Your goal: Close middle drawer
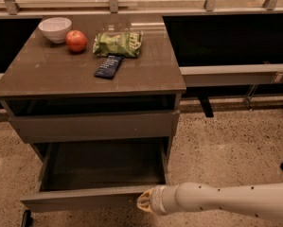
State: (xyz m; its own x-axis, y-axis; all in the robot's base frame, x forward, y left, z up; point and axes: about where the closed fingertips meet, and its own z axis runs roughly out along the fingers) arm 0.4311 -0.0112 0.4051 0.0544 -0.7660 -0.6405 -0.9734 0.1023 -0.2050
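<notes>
The middle drawer (84, 198) is pulled far out of the grey-brown cabinet. Its dark boxy interior (103, 164) is open to view and looks empty, and its flat front panel runs low across the picture. My gripper (145, 202) is at the end of the white arm (226, 203), which reaches in from the lower right. The gripper is at the right end of that front panel, touching it or very close. The drawer above, with the taller front panel (93, 125), is nearly shut.
On the cabinet top (46, 77) are a white bowl (55, 29), a red apple (76, 40), a green chip bag (118, 43) and a dark flat packet (108, 66). Speckled floor (226, 145) lies to the right. A dark counter with a rail (235, 70) runs behind.
</notes>
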